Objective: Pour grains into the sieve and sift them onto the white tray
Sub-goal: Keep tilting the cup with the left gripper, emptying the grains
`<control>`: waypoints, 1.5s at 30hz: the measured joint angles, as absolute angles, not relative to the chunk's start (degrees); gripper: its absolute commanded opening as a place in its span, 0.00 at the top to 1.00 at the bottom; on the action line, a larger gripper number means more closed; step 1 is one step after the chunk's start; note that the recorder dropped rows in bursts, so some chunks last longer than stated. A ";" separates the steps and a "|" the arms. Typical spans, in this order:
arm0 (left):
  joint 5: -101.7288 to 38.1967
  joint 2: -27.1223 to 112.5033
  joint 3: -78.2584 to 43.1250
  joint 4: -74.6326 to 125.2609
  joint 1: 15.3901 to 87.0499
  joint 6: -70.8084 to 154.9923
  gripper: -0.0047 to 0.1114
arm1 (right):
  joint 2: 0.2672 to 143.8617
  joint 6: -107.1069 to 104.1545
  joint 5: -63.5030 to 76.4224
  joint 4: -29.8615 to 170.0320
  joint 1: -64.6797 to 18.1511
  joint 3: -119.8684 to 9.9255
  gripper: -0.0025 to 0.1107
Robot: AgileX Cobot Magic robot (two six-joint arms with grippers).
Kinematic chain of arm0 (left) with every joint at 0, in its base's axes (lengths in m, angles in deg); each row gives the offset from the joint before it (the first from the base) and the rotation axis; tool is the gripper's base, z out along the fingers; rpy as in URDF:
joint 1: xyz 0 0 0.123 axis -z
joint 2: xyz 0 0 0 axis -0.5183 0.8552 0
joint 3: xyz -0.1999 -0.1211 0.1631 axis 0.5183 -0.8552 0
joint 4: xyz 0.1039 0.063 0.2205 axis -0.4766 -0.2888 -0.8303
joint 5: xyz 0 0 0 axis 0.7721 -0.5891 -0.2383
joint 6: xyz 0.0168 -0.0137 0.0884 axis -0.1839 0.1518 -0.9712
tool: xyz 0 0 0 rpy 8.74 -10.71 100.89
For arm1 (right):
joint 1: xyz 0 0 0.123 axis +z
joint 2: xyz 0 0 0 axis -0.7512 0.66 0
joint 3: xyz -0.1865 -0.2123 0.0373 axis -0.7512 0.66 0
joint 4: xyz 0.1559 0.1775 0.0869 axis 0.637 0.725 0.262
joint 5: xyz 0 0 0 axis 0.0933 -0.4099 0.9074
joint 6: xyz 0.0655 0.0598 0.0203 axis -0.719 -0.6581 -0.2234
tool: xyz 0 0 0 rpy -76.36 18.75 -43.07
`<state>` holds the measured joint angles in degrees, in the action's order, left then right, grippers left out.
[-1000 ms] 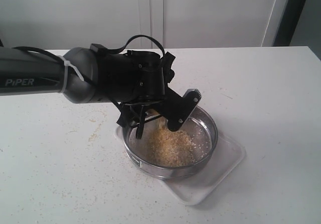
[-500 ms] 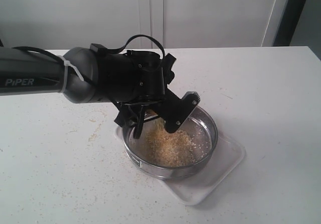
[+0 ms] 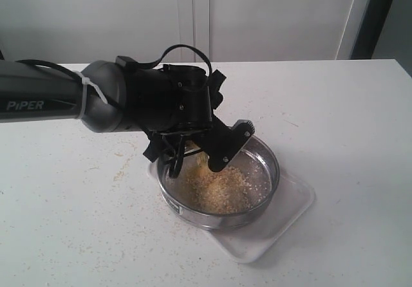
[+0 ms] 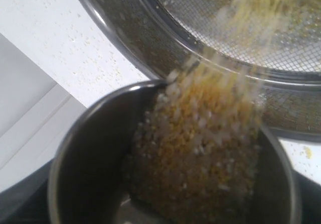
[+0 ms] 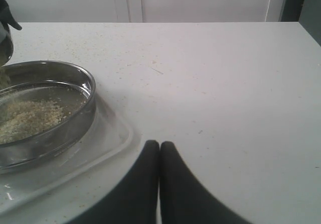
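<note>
L gripper [image 3: 197,161] sits low over the far-left part of the sieve [image 3: 265,163], jaws set wide and clamped on a small steel cup [image 4: 85,179]. In the ext. view the cup is mostly hidden behind the black fingers. In the L wrist view the cup is tipped hard, its lip just above the sieve rim. The grains [image 4: 200,153], a mix of yellow meal and paler coarse bits, slide down the inner wall and spill over the lip onto the mesh. The falling stream is blurred. Inside the sieve there's a heap of grains, approx. centre to left of the mesh, w/ bare mesh showing on the right side. The sieve rests flat on the white tray [image 3: 286,217], and the tray's corner and rim stick out past it on the near-right. The tray lies on a white table [image 3: 341,113], which has stray specks scattered to the left of the tray. R gripper [image 5: 159,146] hangs over bare table near the tray's edge. Its fingers are pressed together w/ nothing between them, and it is apart from both sieve and tray.
</note>
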<state>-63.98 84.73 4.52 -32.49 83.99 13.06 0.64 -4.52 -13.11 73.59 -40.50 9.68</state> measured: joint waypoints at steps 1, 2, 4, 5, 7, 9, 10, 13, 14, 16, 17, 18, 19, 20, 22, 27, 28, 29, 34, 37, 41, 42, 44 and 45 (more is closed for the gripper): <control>-64.40 84.73 4.52 -32.49 83.99 13.06 0.96 | 0.64 -4.52 -13.11 73.59 -40.50 9.68 0.98; -64.84 84.73 4.52 -32.49 84.13 13.06 0.96 | 0.64 -4.52 -13.11 73.59 -40.50 9.68 0.98; -65.37 84.73 4.52 -32.60 84.34 13.06 0.96 | 0.64 -4.52 -13.11 73.59 -40.50 9.68 0.98; -65.49 84.73 4.52 -32.70 84.63 13.06 0.96 | 0.64 -4.52 -13.11 73.59 -40.50 9.68 0.98; -65.49 84.73 4.52 -32.69 84.91 13.00 0.96 | 0.64 -4.52 -13.11 73.59 -40.50 9.68 0.98; -65.49 84.73 4.52 -32.69 85.16 13.00 0.96 | 0.64 -4.52 -13.11 73.59 -40.50 9.68 0.98; -65.63 84.73 4.52 -32.69 85.25 12.73 0.96 | 0.64 -4.52 -13.11 73.59 -40.50 9.68 0.98; -65.63 84.73 4.52 -32.82 85.37 11.89 0.96 | 0.64 -4.52 -13.11 73.59 -40.50 9.68 0.98; -65.78 84.73 4.52 -32.82 85.37 11.61 0.96 | 0.64 -4.52 -13.11 73.59 -40.50 9.68 0.98; -65.78 84.73 4.52 -32.82 85.37 11.35 0.96 | 0.64 -4.52 -13.11 73.59 -40.50 9.68 0.98; -65.78 84.73 4.52 -32.82 85.37 11.35 0.96 | 0.64 -4.52 -13.11 73.59 -40.50 9.68 0.98; -65.78 84.73 4.52 -32.82 85.37 11.20 0.96 | 0.64 -4.52 -13.11 73.59 -40.50 9.68 0.98; -65.78 84.73 4.52 -32.82 85.37 10.66 0.96 | 0.64 -4.52 -13.11 73.59 -40.50 9.68 0.98; -65.78 84.73 4.52 -32.82 85.48 10.09 0.96 | 0.64 -4.52 -13.11 73.59 -40.50 9.68 0.98; -65.78 84.73 4.52 -32.82 85.77 9.07 0.96 | 0.64 -4.52 -13.11 73.59 -40.50 9.68 0.98; -65.67 84.73 4.52 -33.19 85.93 8.29 0.96 | 0.64 -4.52 -13.11 73.59 -40.50 9.68 0.98; -65.78 84.73 4.52 -33.48 85.93 8.29 0.96 | 0.64 -4.52 -13.11 73.59 -40.50 9.68 0.98; -65.78 84.73 4.52 -34.20 86.02 8.18 0.96 | 0.64 -4.52 -13.11 73.59 -40.50 9.68 0.98; -65.78 84.73 4.52 -37.80 86.39 8.18 0.96 | 0.64 -4.52 -13.11 73.59 -40.50 9.68 0.98; -65.44 84.73 4.52 -38.96 86.49 8.07 0.96 | 0.64 -4.52 -13.11 73.59 -40.50 9.68 0.98; -65.44 84.73 4.52 -39.44 86.49 6.14 0.96 | 0.64 -4.52 -13.11 73.59 -40.50 9.68 0.98; -65.44 84.73 4.52 -39.44 86.49 6.02 0.96 | 0.64 -4.52 -13.11 73.59 -40.50 9.68 0.98; -65.44 84.73 4.52 -39.44 86.49 5.74 0.96 | 0.64 -4.52 -13.11 73.59 -40.50 9.68 0.98; -65.44 84.73 4.52 -39.44 86.49 5.74 0.96 | 0.64 -4.52 -13.11 73.59 -40.50 9.68 0.98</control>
<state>-65.44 84.73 4.52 -39.44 86.49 5.74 0.64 -4.52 -13.11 73.59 -40.50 9.68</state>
